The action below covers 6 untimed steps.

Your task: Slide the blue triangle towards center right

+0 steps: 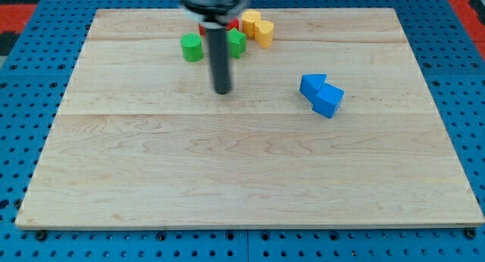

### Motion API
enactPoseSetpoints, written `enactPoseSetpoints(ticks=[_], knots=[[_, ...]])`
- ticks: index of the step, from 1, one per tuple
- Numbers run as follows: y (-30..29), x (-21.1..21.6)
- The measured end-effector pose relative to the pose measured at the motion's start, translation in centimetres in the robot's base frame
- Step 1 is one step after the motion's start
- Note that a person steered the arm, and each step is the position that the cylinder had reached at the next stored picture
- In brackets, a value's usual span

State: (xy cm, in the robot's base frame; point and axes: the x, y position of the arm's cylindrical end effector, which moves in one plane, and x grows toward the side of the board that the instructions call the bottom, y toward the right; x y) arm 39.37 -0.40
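Two blue blocks touch each other right of the board's middle: a blue triangle-like block (pixel 311 85) on the left and a blue cube-like block (pixel 329 101) just below and right of it. My dark rod comes down from the view's top. My tip (pixel 222 91) rests on the board well to the left of the blue blocks, at about their height in the view. It touches no block.
Near the top edge sits a cluster: a green cylinder (pixel 192 48), a green block (pixel 237 43) right of the rod, a red block (pixel 230 24) partly hidden behind the rod, and two yellow blocks (pixel 258 27). The wooden board (pixel 242 179) lies on a blue pegboard.
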Motion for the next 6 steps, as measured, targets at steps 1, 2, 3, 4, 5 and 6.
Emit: enactPoseSetpoints(ticks=[1, 2, 3, 4, 5, 6], knots=[[4.1, -0.1], [18.0, -2.5], [28.1, -3.1], [30.5, -3.3], [32.9, -2.3], [25.4, -1.0]])
